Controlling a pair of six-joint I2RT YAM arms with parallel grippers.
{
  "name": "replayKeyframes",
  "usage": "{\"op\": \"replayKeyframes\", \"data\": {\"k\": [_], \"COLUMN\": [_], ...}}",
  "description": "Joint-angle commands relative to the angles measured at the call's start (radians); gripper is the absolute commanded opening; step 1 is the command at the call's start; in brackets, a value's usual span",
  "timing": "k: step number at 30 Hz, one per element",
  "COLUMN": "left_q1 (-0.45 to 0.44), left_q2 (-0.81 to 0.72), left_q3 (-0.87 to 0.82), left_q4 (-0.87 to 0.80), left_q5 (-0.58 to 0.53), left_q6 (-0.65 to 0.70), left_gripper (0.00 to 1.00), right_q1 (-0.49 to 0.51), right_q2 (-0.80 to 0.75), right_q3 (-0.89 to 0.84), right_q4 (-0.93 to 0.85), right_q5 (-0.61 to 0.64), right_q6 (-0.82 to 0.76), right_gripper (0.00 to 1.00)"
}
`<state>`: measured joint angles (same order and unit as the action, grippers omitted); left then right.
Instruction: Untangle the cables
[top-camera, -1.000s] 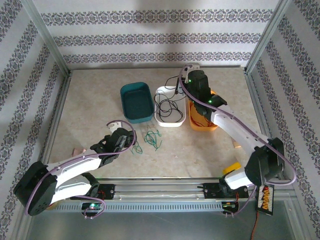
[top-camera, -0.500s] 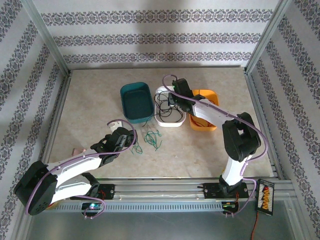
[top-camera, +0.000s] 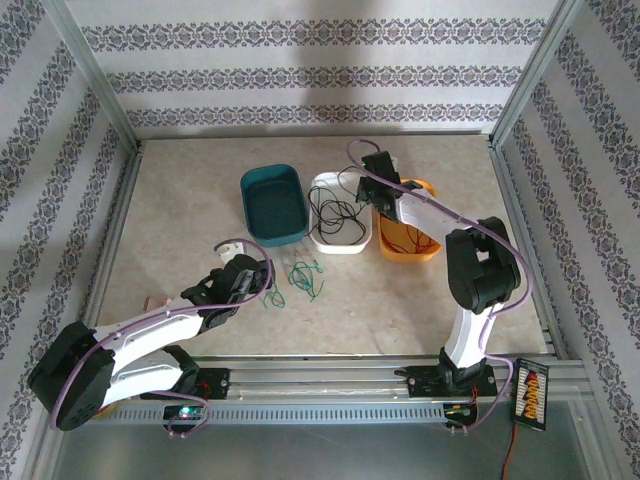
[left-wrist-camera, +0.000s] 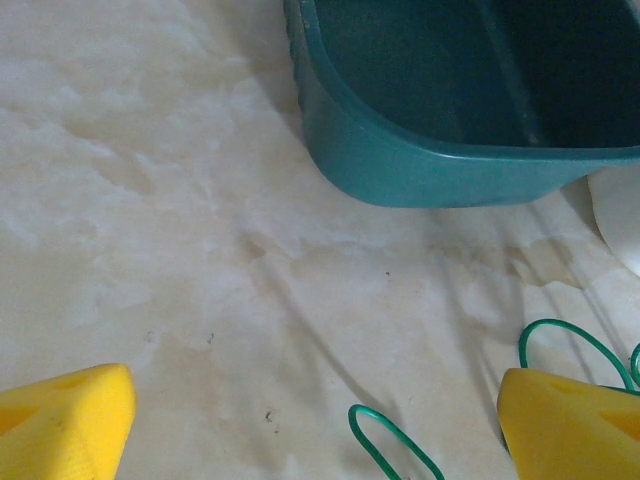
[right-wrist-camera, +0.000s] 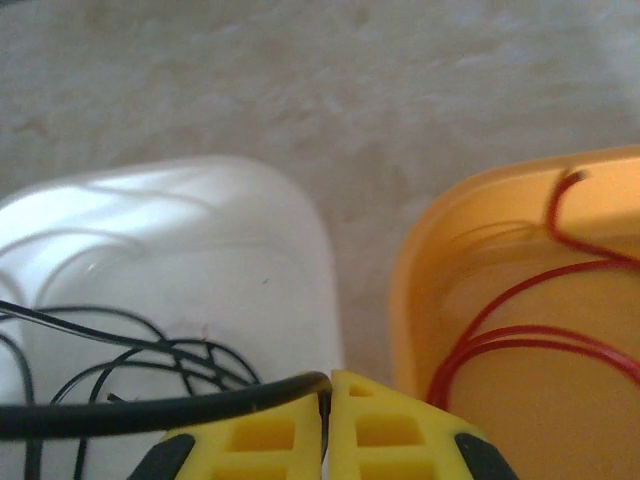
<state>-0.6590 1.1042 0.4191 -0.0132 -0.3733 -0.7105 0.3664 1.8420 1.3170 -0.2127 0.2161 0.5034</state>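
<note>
Between right claw (right-wrist-camera: 328, 400) tips, pressed together: black cable (right-wrist-camera: 150, 412) pinched, white tray (right-wrist-camera: 200, 220) just ahead. Left claw (left-wrist-camera: 310, 420) gapes wide, empty; green cable (left-wrist-camera: 560, 335) beside one fingertip.

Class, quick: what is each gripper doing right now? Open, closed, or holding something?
Left gripper: open, holding nothing.
Right gripper: closed on a black cable.

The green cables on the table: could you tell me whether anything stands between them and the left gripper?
Nothing visible does: the green cables lie loose on the bare table, right beside the open left gripper.
</note>
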Motion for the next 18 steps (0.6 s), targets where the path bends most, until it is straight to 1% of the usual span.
{"op": "replayKeyframes", "data": {"k": [1,6,10,14,18], "left_q1": [0.009,0.009,0.009,0.009,0.009], "left_q2": [-0.015,-0.016,-0.011,-0.007,-0.007], "left_q3": [-0.005,-0.009,-0.008,-0.008,-0.006], "left_q4": [0.007,0.011,0.014,0.015,0.015], "left_q5": [-0.003,-0.006,-0.004,-0.004,-0.003], "left_q6": [-0.003,-0.007,-0.007,-0.009,-0.01], "left_gripper": [0.93,0.93,0.93,0.93,0.93], "right_q1": [-0.026,-0.049,-0.042,-0.011,0.035], "right_q2": [-0.091,-0.144,-0.146,-0.118,-0.074], "right_q3": [-0.016,-0.036,-0.023,-0.006,-0.001], "right_q4": [0.017,0.03,0.034,0.031,0.026], "right_q5": [0.046,0.083,0.093,0.078,0.034], "right_q6": [0.032,0.023,-0.004,-0.034,-0.045], "right_gripper": [0.07,0.07,0.08,0.09,0.09]}}
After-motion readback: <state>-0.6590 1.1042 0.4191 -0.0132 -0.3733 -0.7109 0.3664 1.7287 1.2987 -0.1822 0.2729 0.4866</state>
